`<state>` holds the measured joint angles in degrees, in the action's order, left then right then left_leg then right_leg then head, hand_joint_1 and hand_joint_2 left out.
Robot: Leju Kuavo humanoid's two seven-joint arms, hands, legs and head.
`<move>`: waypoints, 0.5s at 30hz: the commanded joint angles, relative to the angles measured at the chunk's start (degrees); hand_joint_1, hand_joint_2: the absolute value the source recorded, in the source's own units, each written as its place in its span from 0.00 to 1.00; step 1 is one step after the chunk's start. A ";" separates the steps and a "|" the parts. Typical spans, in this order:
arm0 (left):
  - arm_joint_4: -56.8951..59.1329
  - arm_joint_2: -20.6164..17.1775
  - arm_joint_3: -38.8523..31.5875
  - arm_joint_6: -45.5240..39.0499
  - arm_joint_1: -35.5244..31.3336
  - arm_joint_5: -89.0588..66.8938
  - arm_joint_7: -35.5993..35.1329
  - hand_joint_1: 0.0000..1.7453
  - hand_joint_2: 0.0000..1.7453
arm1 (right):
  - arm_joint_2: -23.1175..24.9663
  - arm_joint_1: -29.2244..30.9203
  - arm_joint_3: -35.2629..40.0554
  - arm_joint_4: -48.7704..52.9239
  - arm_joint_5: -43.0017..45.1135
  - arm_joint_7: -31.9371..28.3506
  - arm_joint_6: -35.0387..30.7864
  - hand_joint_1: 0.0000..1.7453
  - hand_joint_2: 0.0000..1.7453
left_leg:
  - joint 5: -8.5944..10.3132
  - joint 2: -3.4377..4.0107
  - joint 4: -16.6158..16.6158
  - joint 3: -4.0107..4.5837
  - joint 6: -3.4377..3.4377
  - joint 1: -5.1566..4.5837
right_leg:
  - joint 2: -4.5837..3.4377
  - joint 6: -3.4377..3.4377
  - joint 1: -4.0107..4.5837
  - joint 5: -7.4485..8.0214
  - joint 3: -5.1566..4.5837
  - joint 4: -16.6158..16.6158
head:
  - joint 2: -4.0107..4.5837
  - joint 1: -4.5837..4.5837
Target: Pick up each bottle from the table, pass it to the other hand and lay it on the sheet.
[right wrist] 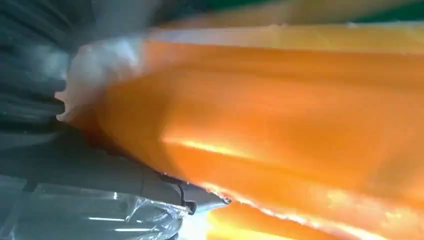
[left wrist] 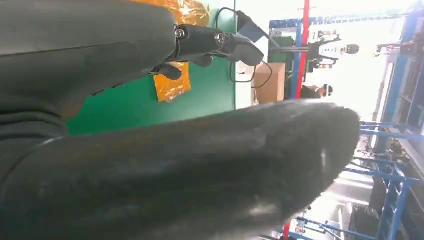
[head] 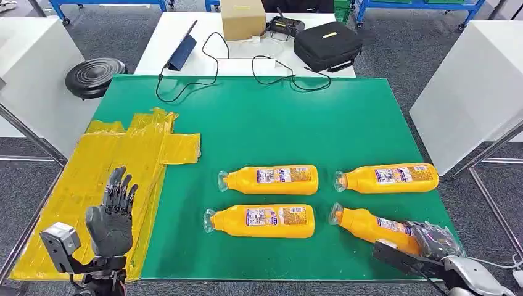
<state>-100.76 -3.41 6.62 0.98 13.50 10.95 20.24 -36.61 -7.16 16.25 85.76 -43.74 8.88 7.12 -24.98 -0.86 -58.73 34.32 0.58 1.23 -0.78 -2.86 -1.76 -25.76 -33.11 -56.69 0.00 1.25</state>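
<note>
Several orange bottles lie on the green table (head: 277, 123): two in the middle (head: 271, 179) (head: 262, 221) and one at the right (head: 388, 177). A fourth bottle (head: 370, 223) lies tilted near the front right corner, and my right hand (head: 435, 239) grips its base end. The right wrist view has this bottle (right wrist: 280, 125) close up against the hand (right wrist: 75, 190). My left hand (head: 114, 213) stands upright and open, fingers apart, above the yellow sheet (head: 92, 166) at the table's left. In the left wrist view the hand (left wrist: 150, 165) holds nothing, with the sheet (left wrist: 172, 85) beyond it.
Behind the green table a white table carries a cardboard box (head: 242, 18), a black case (head: 327, 44), a tablet (head: 183, 50) and looping cables (head: 259, 68). A black round disc (head: 94, 75) sits at the back left. White panels stand on both sides.
</note>
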 commanded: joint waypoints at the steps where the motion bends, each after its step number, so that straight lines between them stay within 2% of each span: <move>1: 2.70 1.52 -0.54 1.59 -0.63 0.37 -0.09 0.00 0.00 | 8.06 -7.09 -11.09 6.57 11.63 -8.03 0.38 1.00 1.00 | 0.03 -0.10 0.25 -0.07 0.05 0.06 | 0.30 0.28 0.13 -0.01 0.22 0.31 | 0.00 0.02; 2: 2.49 1.92 -0.89 1.81 -0.26 0.48 -0.08 0.00 0.00 | 8.97 -7.89 -13.35 9.13 14.29 -9.68 0.63 1.00 1.00 | -0.01 -0.03 0.06 0.05 0.01 0.01 | 0.09 0.08 0.03 0.00 0.26 0.07 | 0.00 -0.02; 3: 2.10 2.00 -0.93 2.19 0.12 0.46 0.08 0.00 1.00 | 9.87 -9.06 -15.62 12.21 16.19 -10.53 0.74 1.00 1.00 | -0.02 -0.04 0.10 0.01 0.02 0.02 | 0.17 0.16 0.06 -0.03 0.32 0.11 | 0.00 0.00; 6: 0.39 2.33 -1.03 3.58 0.79 -0.12 0.82 0.00 1.00 | 14.64 -14.00 -24.21 23.64 22.34 -10.52 2.43 1.00 1.00 | -0.03 -0.02 0.03 0.19 -0.01 -0.01 | 0.10 0.12 0.02 -0.02 0.10 -0.01 | 0.00 -0.02; 9: 0.20 1.57 -0.79 6.31 -0.24 5.14 -1.38 0.00 1.00 | 23.42 -18.66 -33.82 34.59 25.78 -11.31 7.46 1.00 1.00 | 0.00 -0.20 0.02 0.49 -0.03 -0.05 | 0.29 0.13 -0.03 -0.06 -0.16 -0.08 | 0.00 0.07; 12: -0.77 1.03 1.55 6.26 -1.42 12.38 -4.52 0.00 1.00 | 32.28 -15.11 -42.09 37.83 27.70 -13.59 13.41 1.00 1.00 | 0.02 -0.23 0.04 0.52 -0.01 0.01 | 0.37 0.16 0.03 -0.07 -0.20 -0.01 | 0.00 0.00; 15: -1.23 0.67 3.31 5.42 -2.33 14.57 -5.61 0.00 1.00 | 33.07 -11.55 -41.06 35.40 29.15 -14.66 14.56 1.00 1.00 | 0.00 -0.09 0.02 0.59 0.00 0.01 | 0.21 0.12 0.02 -0.01 -0.26 -0.02 | 0.00 0.04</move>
<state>-101.72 -2.32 6.58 7.43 14.23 20.99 17.62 -19.79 -21.50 -10.06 112.55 -16.61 -3.34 17.57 -24.99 -0.91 -58.72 34.92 0.55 1.26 -0.69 -2.87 -1.75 -25.75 -33.40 -56.70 0.00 1.29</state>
